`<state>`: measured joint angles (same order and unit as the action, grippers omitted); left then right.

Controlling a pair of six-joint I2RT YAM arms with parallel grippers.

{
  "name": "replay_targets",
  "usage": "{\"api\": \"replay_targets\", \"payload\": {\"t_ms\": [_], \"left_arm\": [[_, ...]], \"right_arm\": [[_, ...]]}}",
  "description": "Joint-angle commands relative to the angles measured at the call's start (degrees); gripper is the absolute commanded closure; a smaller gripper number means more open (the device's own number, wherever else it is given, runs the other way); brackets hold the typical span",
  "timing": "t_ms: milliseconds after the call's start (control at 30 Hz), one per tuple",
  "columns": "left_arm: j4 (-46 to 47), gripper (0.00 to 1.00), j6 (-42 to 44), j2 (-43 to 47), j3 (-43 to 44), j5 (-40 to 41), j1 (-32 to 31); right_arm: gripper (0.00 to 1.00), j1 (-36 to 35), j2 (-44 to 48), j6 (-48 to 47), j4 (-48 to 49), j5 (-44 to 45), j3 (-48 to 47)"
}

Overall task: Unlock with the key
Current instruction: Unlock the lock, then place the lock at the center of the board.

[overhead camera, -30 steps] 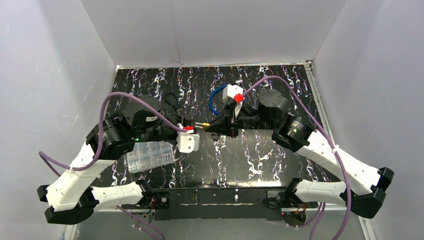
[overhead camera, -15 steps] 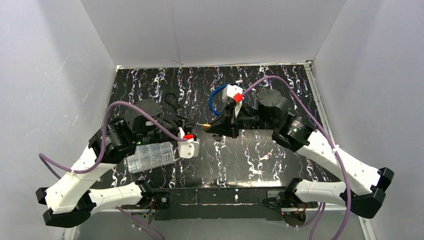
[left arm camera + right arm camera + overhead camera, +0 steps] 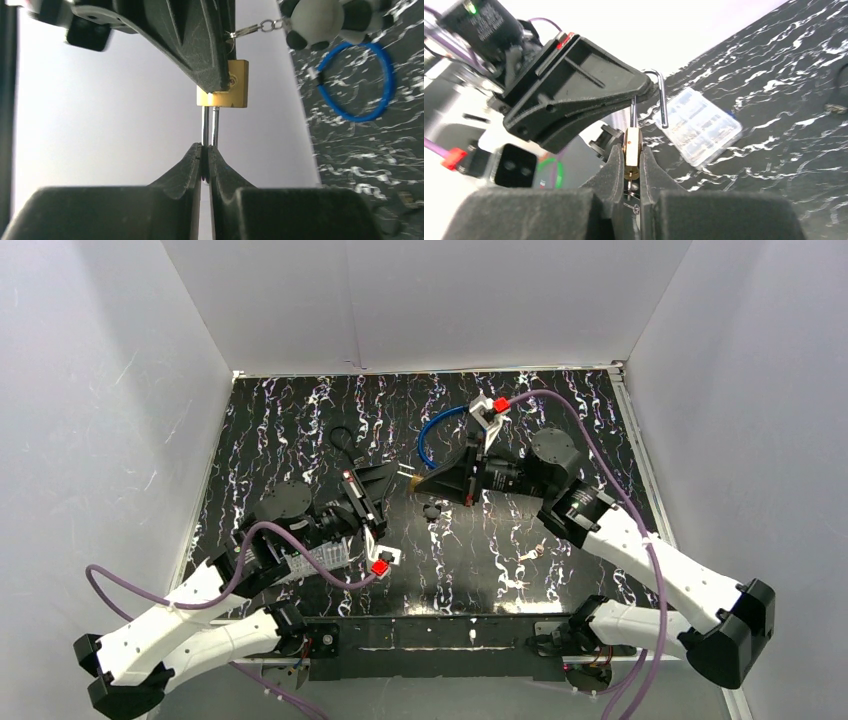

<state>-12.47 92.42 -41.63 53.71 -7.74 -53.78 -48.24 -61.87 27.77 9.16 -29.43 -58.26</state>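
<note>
A small brass padlock (image 3: 408, 478) hangs above the table's middle, between my two grippers. My right gripper (image 3: 631, 150) is shut on the padlock's brass body (image 3: 631, 142). A key (image 3: 628, 186) sticks in the underside of the body, between the fingers. My left gripper (image 3: 206, 148) is shut on the silver shackle (image 3: 210, 125), below the brass body (image 3: 235, 85). In the right wrist view one leg of the shackle (image 3: 663, 105) ends free beside the body. A key chain (image 3: 255, 27) leads to a grey-and-black charm (image 3: 320, 20). In the top view the left gripper (image 3: 388, 477) meets the right gripper (image 3: 420, 483).
A clear plastic box (image 3: 300, 555) of small parts lies under the left arm and shows in the right wrist view (image 3: 699, 125). A blue cable loop (image 3: 435, 430) lies by the right wrist. A black ring (image 3: 342, 437) and small loose pieces (image 3: 432, 510) lie on the black marbled table (image 3: 560, 440).
The left arm has drawn back toward its base and rolled its wrist, so its white camera mount now hangs low. The right wrist has also rolled. The padlock stays held between both grippers.
</note>
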Motion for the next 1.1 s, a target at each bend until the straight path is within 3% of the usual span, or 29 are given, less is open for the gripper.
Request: {"api": "replay_targets", "payload": {"t_ms": [0,133,267,400,500,633,867,1067], "left_arm": [[9.95,0.96,8.85,1.47,-2.4,-1.49,-0.13],[2.46,0.71,7.96,1.97,-1.67,-0.69,-0.13],[-13.42,0.66,2.58,-1.84,4.54,6.51,-0.15],[-19.47,0.56,-10.84,-5.4,12.1,8.9,-0.11],[-24.09,0.55,-19.08,-8.94,18.23,9.98,-0.1],[-26.51,0.55,-22.92,-10.11,20.54,10.35,-0.13],[-27.95,0.53,-29.02,-10.4,22.08,12.32,-0.1],[-28.25,0.51,-30.53,-8.92,20.34,11.86,-0.1]], "right_arm": [[0.99,6.06,-0.16,25.78,22.87,-1.59,5.14],[0.99,10.65,-2.04,35.84,29.1,-2.4,8.44],[0.99,16.08,-3.66,37.76,25.09,-2.55,9.72],[0.99,22.88,-6.75,39.67,25.24,-5.61,11.19],[0.99,25.49,-8.38,29.96,14.48,-3.68,7.17],[0.99,27.23,-10.93,14.02,-5.35,7.32,-0.3],[0.99,31.14,-16.39,1.78,-13.45,22.78,-0.87],[0.99,32.16,-21.55,-0.93,-16.15,31.1,1.4]]}}
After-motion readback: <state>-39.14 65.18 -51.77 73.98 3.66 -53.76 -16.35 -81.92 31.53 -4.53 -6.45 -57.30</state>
